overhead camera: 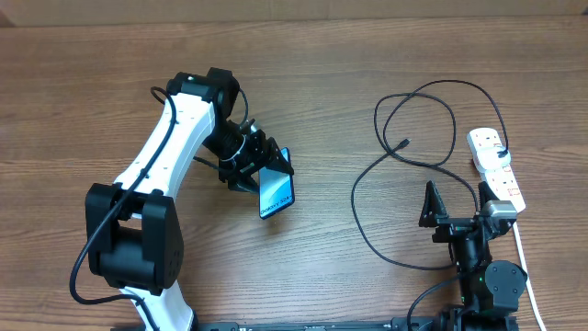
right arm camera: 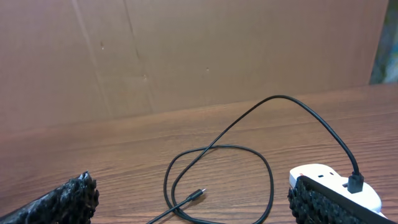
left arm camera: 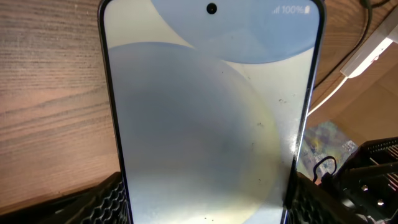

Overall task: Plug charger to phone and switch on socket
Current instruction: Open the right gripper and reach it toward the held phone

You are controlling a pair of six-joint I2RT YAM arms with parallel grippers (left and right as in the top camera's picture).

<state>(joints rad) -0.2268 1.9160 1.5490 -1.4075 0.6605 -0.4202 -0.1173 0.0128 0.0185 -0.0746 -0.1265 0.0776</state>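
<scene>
My left gripper (overhead camera: 262, 175) is shut on the phone (overhead camera: 276, 195), holding it tilted near the table's middle; its light blue screen with "Galaxy" text faces up. The phone (left arm camera: 211, 118) fills the left wrist view between the two fingers. The charger (overhead camera: 404, 175) lies in loose black loops at the right, its connector tip (overhead camera: 405, 143) free on the table and also visible in the right wrist view (right arm camera: 196, 195). Its other end is plugged into the white socket (overhead camera: 496, 170) at the far right, seen too in the right wrist view (right arm camera: 336, 183). My right gripper (overhead camera: 457, 207) is open, empty, beside the socket.
The socket's thick white cord (overhead camera: 522, 267) runs toward the front edge at the right. A brown cardboard wall (right arm camera: 186, 50) stands behind the table. Bare wood lies between the phone and the cable loops.
</scene>
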